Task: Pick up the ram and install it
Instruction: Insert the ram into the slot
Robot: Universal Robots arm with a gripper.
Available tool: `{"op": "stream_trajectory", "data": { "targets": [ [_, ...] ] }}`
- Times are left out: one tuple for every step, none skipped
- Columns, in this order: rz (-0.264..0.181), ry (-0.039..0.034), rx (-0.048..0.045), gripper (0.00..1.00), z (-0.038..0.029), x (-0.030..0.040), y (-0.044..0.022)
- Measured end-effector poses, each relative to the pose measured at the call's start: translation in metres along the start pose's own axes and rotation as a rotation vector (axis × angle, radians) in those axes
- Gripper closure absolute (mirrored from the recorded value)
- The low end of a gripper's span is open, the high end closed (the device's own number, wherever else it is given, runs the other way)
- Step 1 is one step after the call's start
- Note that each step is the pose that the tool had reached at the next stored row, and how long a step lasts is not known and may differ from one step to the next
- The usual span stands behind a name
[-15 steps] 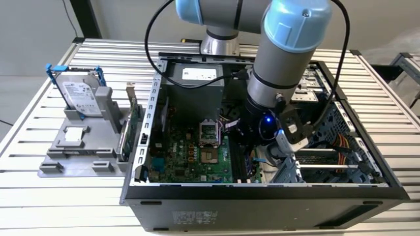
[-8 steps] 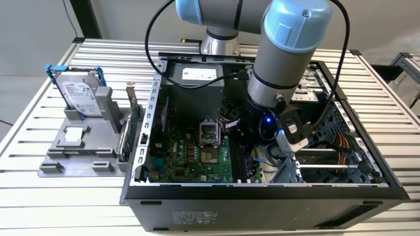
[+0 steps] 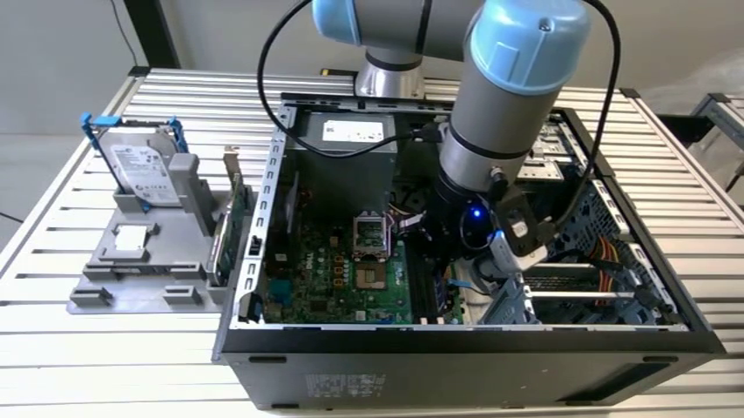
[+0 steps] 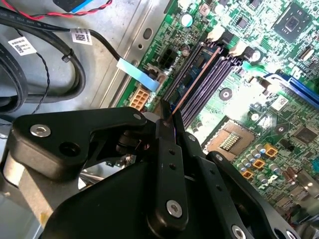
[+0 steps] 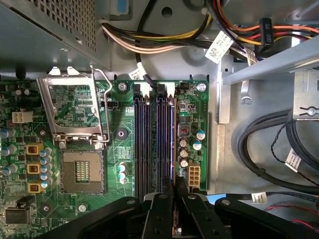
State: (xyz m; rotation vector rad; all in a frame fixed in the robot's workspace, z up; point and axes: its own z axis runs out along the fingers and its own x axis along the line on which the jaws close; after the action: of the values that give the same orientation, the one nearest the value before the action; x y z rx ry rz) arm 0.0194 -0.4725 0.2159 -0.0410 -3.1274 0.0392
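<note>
Both wrist views look down on the green motherboard (image 5: pixel 75 209), where the gripper (image 4: pixel 167 119) is clamped on the ram (image 4: pixel 197 77), a thin stick held edge-on right over the dark memory slots (image 5: pixel 154 139). From the second wrist view you can follow the stick's copper-coloured edge running along the slots, while the first wrist view has the open processor socket (image 5: pixel 82 172) just beside them. Zoomed out, the exterior view shows the arm (image 3: pixel 511 104) reaching down into the open computer case (image 3: pixel 465 366) on the slatted table (image 3: pixel 117 348), with a hard drive (image 3: pixel 139 170) in a blue frame standing well off toward the exterior view's left.
</note>
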Motion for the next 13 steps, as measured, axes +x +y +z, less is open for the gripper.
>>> {"op": "stream_trajectory", "data": {
  "targets": [
    [0.000,0.0002,0.0000,1.00,0.0000,0.0000,0.0000],
    [0.000,0.0003,0.0000,1.00,0.0000,0.0000,0.0000],
    [-0.001,0.0004,0.0000,1.00,0.0000,-0.0001,0.0000],
    [-0.002,0.0004,0.0001,1.00,0.0000,-0.0001,-0.0001],
    [-0.003,0.0004,0.0001,1.00,0.0000,-0.0001,-0.0001],
    [-0.005,0.0004,0.0002,1.00,0.0000,-0.0001,-0.0001],
    [-0.008,0.0003,0.0002,1.00,0.0000,0.0000,-0.0001],
    [-0.013,0.0002,0.0003,1.00,0.0000,0.0000,-0.0001],
    [-0.019,0.0000,0.0004,1.00,0.0001,0.0001,-0.0001],
    [-0.024,-0.0001,0.0005,1.00,0.0001,0.0003,-0.0002],
    [-0.027,-0.0002,0.0005,1.00,0.0001,0.0004,-0.0001],
    [-0.028,-0.0002,0.0005,1.00,0.0002,0.0005,-0.0001],
    [-0.028,-0.0003,0.0004,1.00,0.0005,0.0005,-0.0001]
  ]
}}
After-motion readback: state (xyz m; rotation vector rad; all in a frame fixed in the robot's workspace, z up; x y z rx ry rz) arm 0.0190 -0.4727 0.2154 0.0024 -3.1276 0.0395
